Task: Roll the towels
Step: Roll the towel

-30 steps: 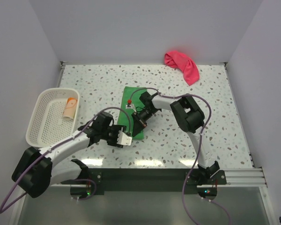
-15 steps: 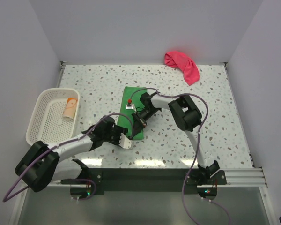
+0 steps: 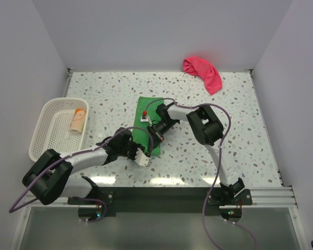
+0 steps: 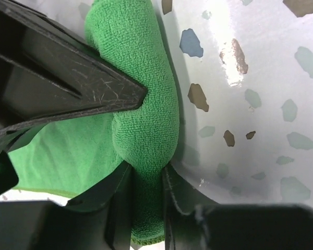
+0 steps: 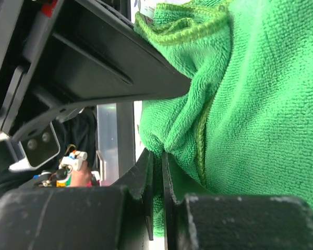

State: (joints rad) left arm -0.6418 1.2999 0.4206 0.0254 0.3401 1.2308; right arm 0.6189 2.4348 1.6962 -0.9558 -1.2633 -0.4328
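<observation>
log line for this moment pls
green towel: mid-table, near end folded over | left tool: shut on it | right tool: shut on it | pink towel: crumpled, back right | peach towel: rolled, in basket

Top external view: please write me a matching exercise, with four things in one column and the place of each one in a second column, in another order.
Things
1. green towel
2. pink-red towel
3. peach towel
4. white basket

Places
A. at the left edge of the table
B. lying inside the basket
C. at the far edge, towards the right
D. mid-table, pinched by the left pincer and the right pincer

Pairs: 1-D, 2-C, 3-B, 4-A
</observation>
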